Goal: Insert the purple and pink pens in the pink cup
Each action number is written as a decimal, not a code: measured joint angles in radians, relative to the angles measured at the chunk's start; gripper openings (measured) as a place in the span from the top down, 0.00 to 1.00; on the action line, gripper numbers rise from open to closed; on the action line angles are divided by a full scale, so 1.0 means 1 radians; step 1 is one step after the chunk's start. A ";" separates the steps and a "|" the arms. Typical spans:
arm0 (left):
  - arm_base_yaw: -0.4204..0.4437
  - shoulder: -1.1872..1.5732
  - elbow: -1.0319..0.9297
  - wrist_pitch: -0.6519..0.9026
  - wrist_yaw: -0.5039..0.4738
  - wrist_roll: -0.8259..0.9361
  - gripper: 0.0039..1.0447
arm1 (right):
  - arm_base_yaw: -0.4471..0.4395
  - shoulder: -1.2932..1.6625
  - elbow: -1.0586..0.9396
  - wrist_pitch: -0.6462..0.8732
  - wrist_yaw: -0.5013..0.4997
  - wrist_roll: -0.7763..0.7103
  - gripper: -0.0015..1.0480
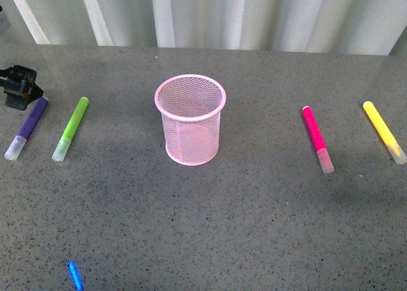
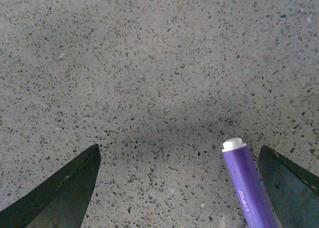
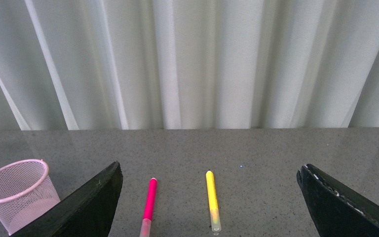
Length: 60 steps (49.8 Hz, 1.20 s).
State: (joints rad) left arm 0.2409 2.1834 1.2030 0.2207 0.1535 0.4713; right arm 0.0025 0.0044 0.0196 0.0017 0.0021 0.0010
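Purple pen (image 2: 245,183), white print (image 2: 242,202), left tool (image 2: 178,156) spread

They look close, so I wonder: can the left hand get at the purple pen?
Probably yes: the open left hand straddles one end of the purple pen, with nothing in the way.

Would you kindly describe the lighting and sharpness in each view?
Front view: soft even light, a stray blue glint on the table. Left wrist view: sharp, with a dim shadow patch by the purple pen. Right wrist view: bright curtain, table faintly mirroring it, claw fingers dark.
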 joint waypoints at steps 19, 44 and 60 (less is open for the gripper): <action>-0.003 0.057 0.029 -0.028 -0.006 0.000 0.06 | 0.000 0.000 0.000 0.000 0.000 0.000 0.07; -0.014 0.061 0.060 -0.145 0.033 -0.098 0.38 | 0.000 0.000 0.000 0.000 0.000 0.000 0.07; -0.019 0.040 0.043 -0.180 0.081 -0.157 0.79 | 0.000 0.000 0.000 0.000 0.000 0.000 0.07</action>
State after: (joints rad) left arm 0.2222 2.2234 1.2465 0.0410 0.2348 0.3141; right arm 0.0025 0.0044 0.0196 0.0017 0.0017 0.0010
